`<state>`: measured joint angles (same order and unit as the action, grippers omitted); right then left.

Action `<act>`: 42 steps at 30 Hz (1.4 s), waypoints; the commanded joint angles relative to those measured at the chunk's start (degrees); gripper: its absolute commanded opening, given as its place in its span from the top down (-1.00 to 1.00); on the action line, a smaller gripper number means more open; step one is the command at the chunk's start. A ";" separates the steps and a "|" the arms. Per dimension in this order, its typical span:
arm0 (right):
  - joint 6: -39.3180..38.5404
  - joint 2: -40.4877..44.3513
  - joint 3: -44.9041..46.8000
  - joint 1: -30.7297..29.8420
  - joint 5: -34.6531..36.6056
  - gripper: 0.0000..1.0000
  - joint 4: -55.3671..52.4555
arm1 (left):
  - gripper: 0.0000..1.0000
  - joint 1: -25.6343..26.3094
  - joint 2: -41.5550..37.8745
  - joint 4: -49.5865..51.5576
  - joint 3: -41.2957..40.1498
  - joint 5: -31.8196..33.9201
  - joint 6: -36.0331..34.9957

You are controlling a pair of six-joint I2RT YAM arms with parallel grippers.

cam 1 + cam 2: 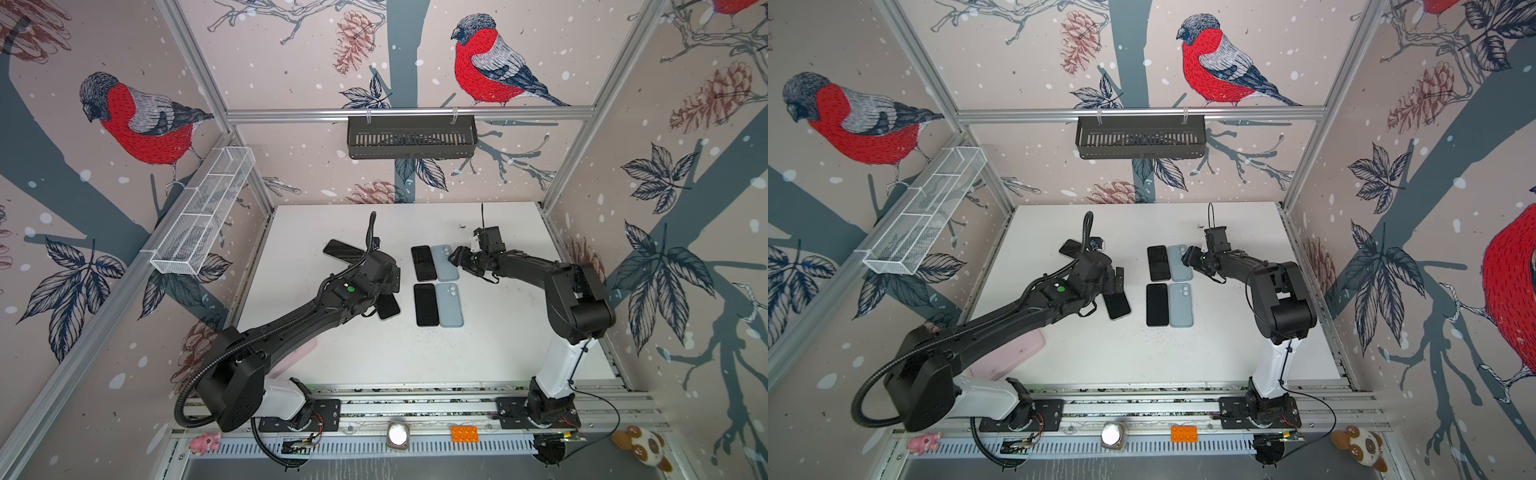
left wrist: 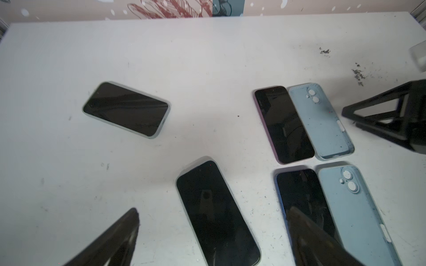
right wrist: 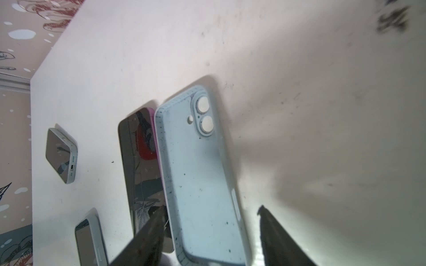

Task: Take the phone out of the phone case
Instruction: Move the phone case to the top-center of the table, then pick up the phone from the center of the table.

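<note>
Shows jaws of left gripper (image 2: 213, 210) spread full, empty, above the cased phone (image 2: 219, 232) midway to the tabletop's (image 2: 207, 57) left edge; jaws of right gripper (image 3: 211, 207) partly apart astride the empty case (image 3: 198, 170), gripping nothing. Risks knocking that case into the bare phone (image 3: 140, 161) alongside, or clamping case tighter onto phone.

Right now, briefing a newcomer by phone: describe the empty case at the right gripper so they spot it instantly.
On the white table, find the square of four flat items mid-table. The far light-blue case, beside a bare phone, is it; unlike the near blue case, it sits at the open right gripper's fingertips.
</note>
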<state>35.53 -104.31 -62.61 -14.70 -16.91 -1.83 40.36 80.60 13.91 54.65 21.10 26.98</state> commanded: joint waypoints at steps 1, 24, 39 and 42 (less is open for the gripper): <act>-3.55 6.25 0.73 -1.15 5.15 -0.66 -1.16 | -0.98 -1.80 2.73 -1.61 -0.34 -7.26 3.42; -15.10 27.31 6.61 -15.98 12.73 -0.99 -2.46 | -0.98 -9.07 23.04 6.38 9.68 -22.43 12.50; -15.06 26.52 8.50 -16.06 12.67 -0.99 -1.11 | -0.97 -8.72 22.52 16.12 15.56 -15.10 16.25; -14.87 26.28 8.76 -16.02 12.60 -0.99 -0.67 | -0.97 -8.72 21.24 16.68 15.59 -14.98 16.45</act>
<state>20.86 -77.84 -54.04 -30.68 -4.54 -4.12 31.62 102.87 27.73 69.97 4.25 42.00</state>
